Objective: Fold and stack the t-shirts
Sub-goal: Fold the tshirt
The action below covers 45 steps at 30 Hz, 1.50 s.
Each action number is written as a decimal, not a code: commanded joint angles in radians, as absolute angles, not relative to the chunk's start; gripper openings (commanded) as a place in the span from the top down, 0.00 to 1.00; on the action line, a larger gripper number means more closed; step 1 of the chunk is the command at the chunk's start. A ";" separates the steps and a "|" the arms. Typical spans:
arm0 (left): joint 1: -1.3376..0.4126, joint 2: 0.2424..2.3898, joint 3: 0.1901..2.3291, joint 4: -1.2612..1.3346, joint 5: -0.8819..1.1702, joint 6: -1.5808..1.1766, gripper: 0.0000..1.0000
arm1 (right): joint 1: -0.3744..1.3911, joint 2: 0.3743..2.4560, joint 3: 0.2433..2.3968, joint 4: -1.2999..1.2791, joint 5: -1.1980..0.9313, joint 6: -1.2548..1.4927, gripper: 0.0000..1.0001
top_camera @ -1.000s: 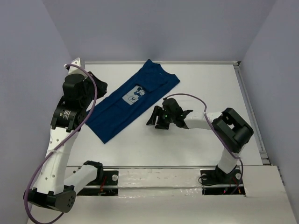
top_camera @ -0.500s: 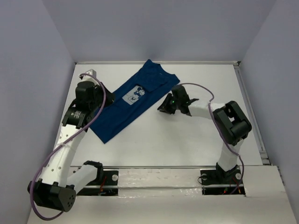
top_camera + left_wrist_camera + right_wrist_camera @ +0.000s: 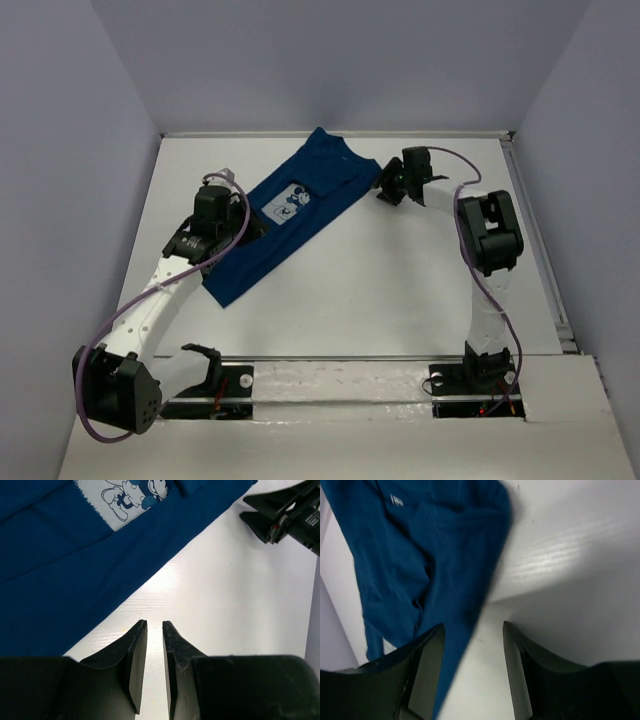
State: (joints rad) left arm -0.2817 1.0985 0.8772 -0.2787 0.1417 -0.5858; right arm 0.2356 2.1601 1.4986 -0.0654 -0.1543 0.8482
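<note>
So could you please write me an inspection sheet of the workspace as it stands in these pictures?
Surface: white table, bare around the shirt.
Job's things: one t-shirt, navy, folded into a long diagonal strip, print up.
Clutter: nothing seen.
Grippers: left gripper nearly closed, empty, raised above the shirt near the print; right gripper open, at the shirt's far-right corner, holding nothing.
Cables: purple cable looped along each arm.
Surroundings: plain walls on three sides.

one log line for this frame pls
t-shirt: long strip, flat, unheld | left gripper: nearly shut, empty, above shirt near print | right gripper: open, at collar-end corner
</note>
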 commanded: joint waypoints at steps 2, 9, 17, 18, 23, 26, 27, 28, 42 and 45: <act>-0.287 1.085 0.879 -0.253 0.124 -0.591 0.79 | 0.233 2.256 1.610 -0.069 -0.207 0.896 0.43; -0.307 1.107 0.896 -0.285 0.098 -0.583 0.79 | 0.224 2.405 1.733 -0.090 -0.196 0.954 1.00; -0.334 1.206 0.930 -0.209 0.107 -0.555 0.78 | 0.215 1.969 1.071 0.080 -0.075 0.977 1.00; -0.334 1.238 0.933 -0.201 0.107 -0.554 0.78 | 0.215 1.923 1.005 0.080 -0.065 0.976 1.00; -0.368 1.327 0.989 -0.175 0.097 -0.525 0.75 | 0.215 1.651 0.658 0.042 -0.026 1.008 0.90; -0.377 1.373 0.989 -0.153 0.110 -0.515 0.70 | 0.215 1.482 0.646 -0.066 0.017 0.939 0.35; -0.396 1.405 0.992 -0.141 0.117 -0.514 0.67 | 0.206 1.427 0.685 -0.146 0.061 0.907 0.23; -0.408 1.419 0.994 -0.135 0.118 -0.509 0.66 | 0.206 1.401 0.708 -0.179 0.077 0.875 0.23; -0.565 1.704 1.084 0.021 0.135 -0.544 0.67 | 0.206 1.626 0.995 -0.181 -0.187 0.637 0.66; -0.565 1.732 1.107 0.037 0.141 -0.554 0.67 | 0.206 1.704 1.035 -0.181 -0.196 0.621 0.63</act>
